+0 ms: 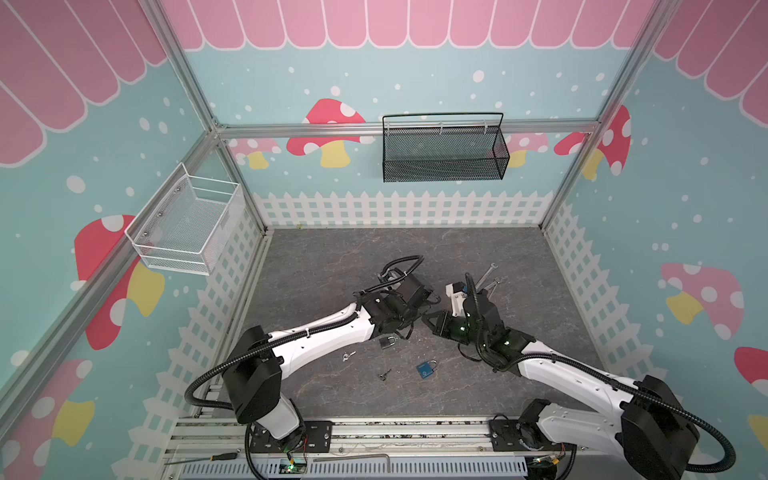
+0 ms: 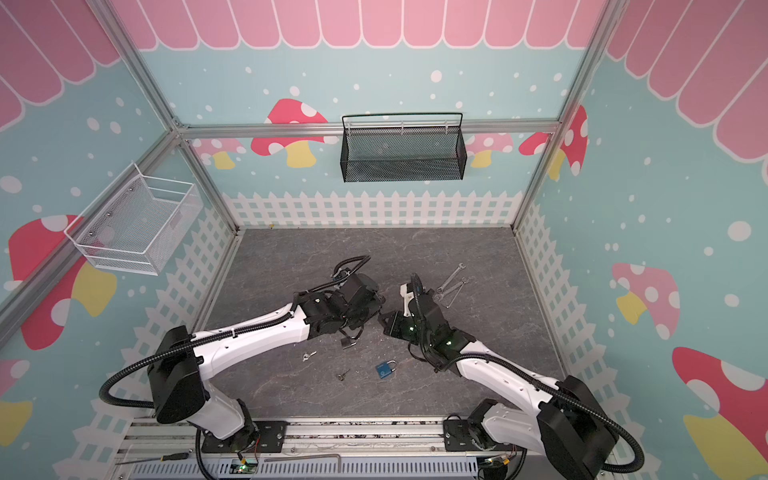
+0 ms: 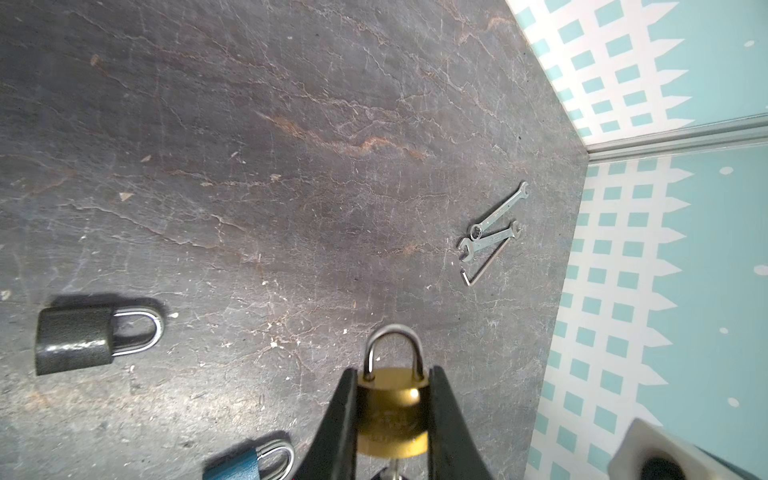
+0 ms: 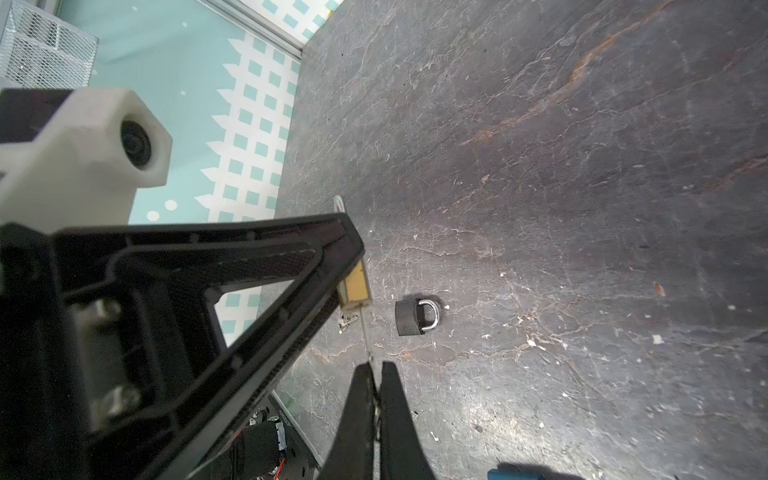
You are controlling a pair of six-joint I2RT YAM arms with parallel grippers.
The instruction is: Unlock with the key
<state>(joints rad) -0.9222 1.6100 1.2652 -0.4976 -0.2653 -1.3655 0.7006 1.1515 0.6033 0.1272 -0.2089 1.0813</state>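
Observation:
A brass padlock is clamped by its narrow sides in my left gripper, held above the grey table with its silver shackle pointing away from the wrist. My right gripper is shut on a thin silver key. The key's blade runs up to the underside of the brass padlock and meets the keyhole end. In a top view the left gripper and the right gripper meet tip to tip over the table's middle; the padlock is hidden between them there.
A black padlock and a blue padlock lie on the table below the grippers, with two loose keys nearby. Wrenches and a hex key lie behind the right arm. A white basket and a black basket hang on the walls.

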